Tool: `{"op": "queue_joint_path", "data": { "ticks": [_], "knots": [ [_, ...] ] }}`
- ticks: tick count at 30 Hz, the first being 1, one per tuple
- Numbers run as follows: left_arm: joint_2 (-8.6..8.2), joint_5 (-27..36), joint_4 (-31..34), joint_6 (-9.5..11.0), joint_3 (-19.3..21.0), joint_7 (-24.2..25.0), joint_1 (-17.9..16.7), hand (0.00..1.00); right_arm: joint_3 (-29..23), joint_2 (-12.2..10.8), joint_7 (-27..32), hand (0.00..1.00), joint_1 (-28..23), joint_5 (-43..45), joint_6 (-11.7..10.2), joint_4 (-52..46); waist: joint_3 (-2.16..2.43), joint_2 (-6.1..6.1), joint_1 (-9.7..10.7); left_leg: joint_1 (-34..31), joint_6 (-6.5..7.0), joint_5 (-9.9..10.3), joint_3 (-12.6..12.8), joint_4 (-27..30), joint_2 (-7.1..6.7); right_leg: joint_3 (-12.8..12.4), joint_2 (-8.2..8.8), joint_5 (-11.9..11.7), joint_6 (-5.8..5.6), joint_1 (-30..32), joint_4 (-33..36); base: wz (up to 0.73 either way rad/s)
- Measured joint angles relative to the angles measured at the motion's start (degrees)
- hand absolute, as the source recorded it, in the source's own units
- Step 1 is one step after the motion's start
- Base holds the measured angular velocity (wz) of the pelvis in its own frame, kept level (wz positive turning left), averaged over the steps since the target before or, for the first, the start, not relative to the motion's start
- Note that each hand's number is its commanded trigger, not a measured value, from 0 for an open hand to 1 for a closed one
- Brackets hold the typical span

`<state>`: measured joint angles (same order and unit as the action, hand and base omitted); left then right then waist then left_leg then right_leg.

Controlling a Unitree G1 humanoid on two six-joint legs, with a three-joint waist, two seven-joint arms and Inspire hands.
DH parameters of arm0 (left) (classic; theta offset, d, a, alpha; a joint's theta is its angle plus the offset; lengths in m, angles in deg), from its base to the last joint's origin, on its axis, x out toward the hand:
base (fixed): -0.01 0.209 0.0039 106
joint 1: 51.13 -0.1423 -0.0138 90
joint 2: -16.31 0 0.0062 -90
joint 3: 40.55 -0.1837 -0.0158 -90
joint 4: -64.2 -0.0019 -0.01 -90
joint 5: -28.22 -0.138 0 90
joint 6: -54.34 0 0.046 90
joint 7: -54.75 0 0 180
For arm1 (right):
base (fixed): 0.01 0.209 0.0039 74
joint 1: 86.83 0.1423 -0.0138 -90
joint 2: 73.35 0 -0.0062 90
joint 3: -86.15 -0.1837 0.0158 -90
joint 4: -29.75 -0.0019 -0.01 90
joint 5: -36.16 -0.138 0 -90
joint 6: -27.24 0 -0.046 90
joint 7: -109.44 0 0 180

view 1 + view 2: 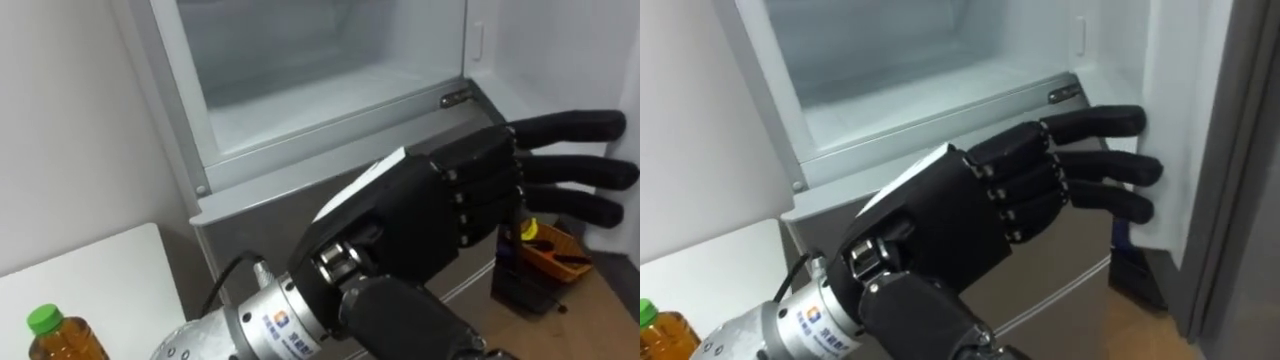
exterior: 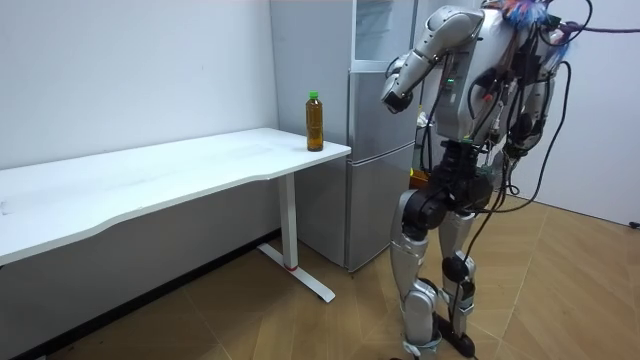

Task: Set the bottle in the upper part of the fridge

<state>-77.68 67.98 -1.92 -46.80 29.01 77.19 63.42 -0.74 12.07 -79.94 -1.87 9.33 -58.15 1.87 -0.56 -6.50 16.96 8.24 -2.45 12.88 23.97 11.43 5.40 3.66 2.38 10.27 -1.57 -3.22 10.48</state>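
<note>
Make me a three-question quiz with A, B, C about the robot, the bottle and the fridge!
1. Where is the bottle? A inside the fridge; B on the white table; C in a hand.
2. What colour is the bottle's cap? A red; B green; C blue.
3. How are the fingers of the left hand? A straight; B curled into a fist; C wrapped round the bottle.
Answers: B, it stands at the table's corner beside the fridge; B, the cap is bright green; A, they stretch out straight by the open upper door.
</note>
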Motion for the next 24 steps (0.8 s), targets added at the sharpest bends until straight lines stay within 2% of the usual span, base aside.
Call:
{"op": "queue_joint_path", "data": {
  "ticks": [7, 14, 24],
  "knots": [
    [-0.57, 0.0, -4.1, -0.1, -2.1, 0.7, 3.4, 0.00, 0.1, 0.5, 0.0, 0.00, -0.1, -0.4, 0.0, 0.0, -0.06, -0.43, 0.7, 0.4, 0.00, 0.0, 1.1, 0.0, 0.10, -1.8, -0.34, -0.1, 0.04, 0.4, 0.1, -0.11],
    [-1.01, -0.1, -6.3, -0.5, -2.3, 0.6, 3.4, 0.00, 0.0, 0.9, -0.1, 0.00, -0.1, -1.0, 0.2, -0.1, 0.27, -1.06, 1.2, 0.4, 0.00, 0.0, 1.1, 0.0, 0.29, -1.9, -0.57, -0.3, 0.17, 0.4, 0.1, -0.02],
    [-1.06, -0.1, -8.1, -0.7, -2.3, -1.2, 3.4, 0.00, 0.0, 1.0, 0.0, 0.00, 0.0, -2.2, 0.5, 0.2, 0.19, -1.24, 1.7, -0.4, 0.00, 0.0, 0.8, 0.0, 0.72, -1.4, -0.94, -0.5, 0.44, 0.3, 0.1, 0.02]
  ]
}}
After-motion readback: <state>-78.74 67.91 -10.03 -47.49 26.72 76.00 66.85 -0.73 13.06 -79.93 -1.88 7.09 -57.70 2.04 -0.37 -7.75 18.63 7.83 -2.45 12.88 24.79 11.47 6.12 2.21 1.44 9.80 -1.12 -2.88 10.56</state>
